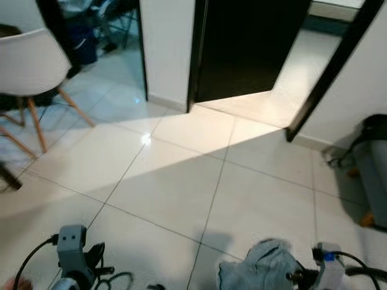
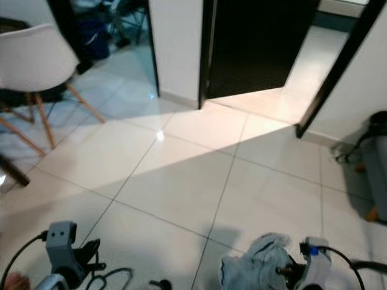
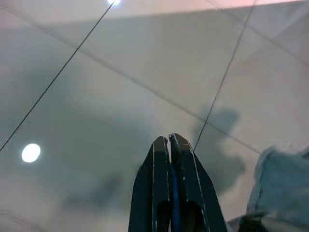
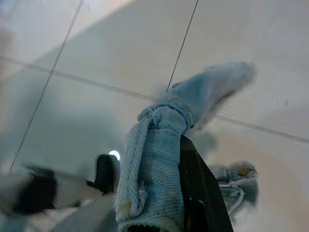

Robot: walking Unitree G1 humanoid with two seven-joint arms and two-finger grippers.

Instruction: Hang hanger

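Room: pale tiled floor (image 1: 181, 175), dark doorway (image 1: 242, 42) top centre, sunlit band across mid frame.
Chair (image 1: 27, 66): white, wooden legs, upper left.
Seat (image 1: 372, 163): grey, right edge.
Left gripper (image 3: 170, 145): fingers pressed together, nothing between them; low at bottom left.
Right gripper (image 4: 166, 159): bottom right, clamped on blue denim cloth (image 4: 159, 145), which drapes over fingers.
Hanger: can't make one out.

Chair (image 1: 30, 66) far left, doorway (image 1: 242, 48) ahead.
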